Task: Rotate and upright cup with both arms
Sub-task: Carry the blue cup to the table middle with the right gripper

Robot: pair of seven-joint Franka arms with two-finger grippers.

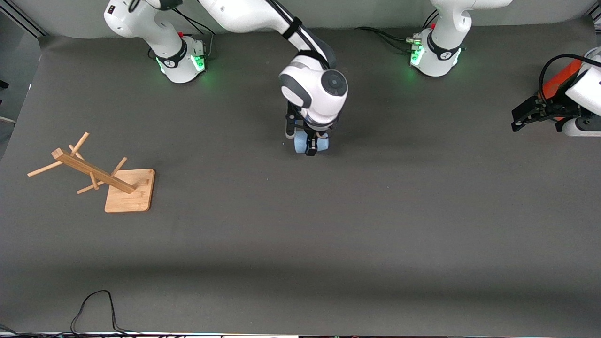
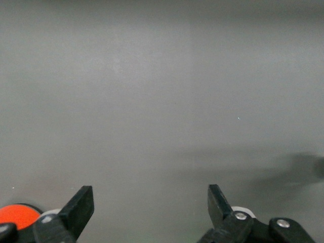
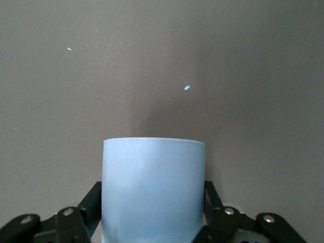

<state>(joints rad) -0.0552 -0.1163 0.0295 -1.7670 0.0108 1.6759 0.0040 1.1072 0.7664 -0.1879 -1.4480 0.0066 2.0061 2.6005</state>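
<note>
The pale-blue cup is held on its side above the grey mat, mid-table, nearer the robots' bases than the front camera. My right gripper points down over it, and its black fingers press both sides of the cup. The cup's flat end faces away from the wrist camera. My left gripper waits off at the left arm's end of the table. It is open and empty, with only bare mat between its fingertips.
A wooden peg rack stands upright on its square base toward the right arm's end. An orange-red cylinder sits by the left wrist and shows in the left wrist view. A black cable loops at the front edge.
</note>
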